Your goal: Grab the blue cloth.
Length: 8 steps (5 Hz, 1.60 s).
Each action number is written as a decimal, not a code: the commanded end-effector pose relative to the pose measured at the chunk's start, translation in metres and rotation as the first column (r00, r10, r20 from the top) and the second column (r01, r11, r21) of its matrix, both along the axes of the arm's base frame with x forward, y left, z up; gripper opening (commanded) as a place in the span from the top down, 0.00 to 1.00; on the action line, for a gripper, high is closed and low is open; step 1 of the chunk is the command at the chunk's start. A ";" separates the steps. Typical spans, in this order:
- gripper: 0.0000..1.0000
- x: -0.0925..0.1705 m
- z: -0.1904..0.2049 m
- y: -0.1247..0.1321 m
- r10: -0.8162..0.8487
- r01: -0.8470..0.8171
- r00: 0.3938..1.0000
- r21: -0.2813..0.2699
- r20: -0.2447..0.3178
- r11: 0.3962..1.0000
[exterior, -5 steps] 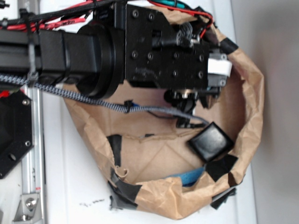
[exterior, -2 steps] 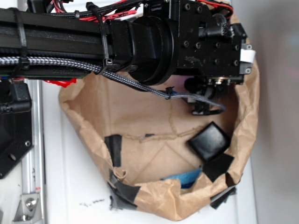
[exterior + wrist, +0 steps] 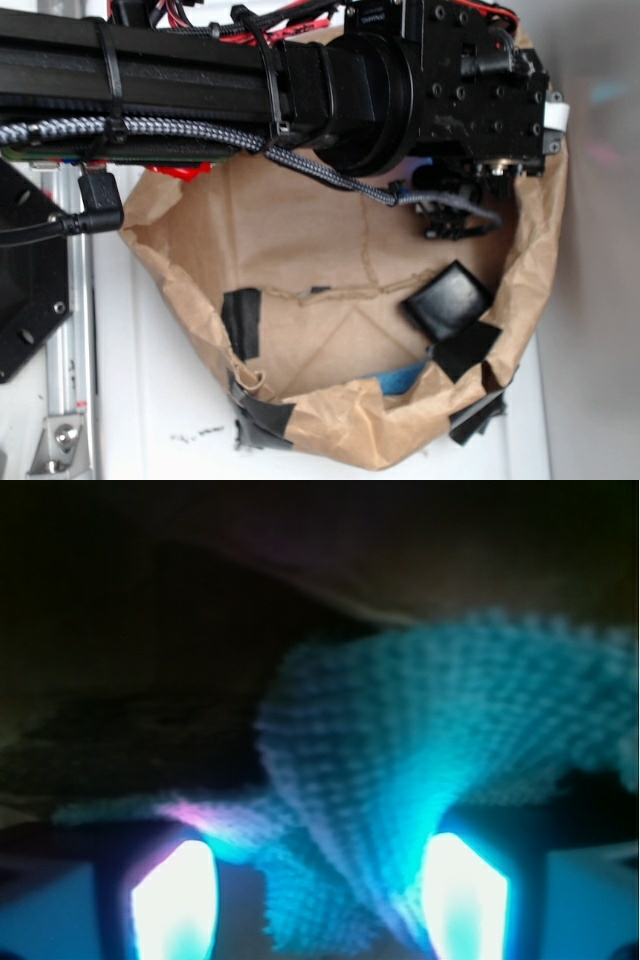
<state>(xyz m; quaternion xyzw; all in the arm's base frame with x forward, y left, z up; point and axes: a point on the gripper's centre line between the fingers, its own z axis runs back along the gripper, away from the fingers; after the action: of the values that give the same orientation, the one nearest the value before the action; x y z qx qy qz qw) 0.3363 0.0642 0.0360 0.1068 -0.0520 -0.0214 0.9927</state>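
Note:
The blue cloth (image 3: 430, 740), pale teal fuzzy terry, fills the wrist view and narrows to a fold that runs down between my fingertips. My gripper (image 3: 318, 880) stands open, the two bright fingers (image 3: 172, 900) wide apart either side of that fold. The cloth touches the right finger, and a gap shows by the left one. In the exterior view the arm's black body covers the cloth. There the gripper (image 3: 548, 125) sits at the upper right rim of the brown paper bag (image 3: 170, 270).
A black square box (image 3: 448, 300) lies on the bag's floor at the right. A small bright-blue flat piece (image 3: 400, 380) pokes out by the lower rim. Black tape patches (image 3: 240, 320) mark the bag's wall. A braided cable (image 3: 330, 175) hangs under the arm.
The arm has shifted a little to the right and toward the top of the picture, carrying the gripper closer to the bag's upper right rim. The black box has not moved.

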 end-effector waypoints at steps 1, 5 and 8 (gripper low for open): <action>0.00 -0.013 0.042 0.002 -0.004 0.007 0.995 -0.034 0.098 0.999; 0.00 -0.017 0.037 0.012 -0.009 0.001 0.992 0.063 0.122 0.998; 0.00 0.001 0.016 -0.016 -0.105 0.098 0.991 0.073 0.087 0.992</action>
<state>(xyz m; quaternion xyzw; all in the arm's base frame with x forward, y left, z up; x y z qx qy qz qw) 0.3228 0.0558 0.0353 0.1371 -0.0665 -0.0618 0.9864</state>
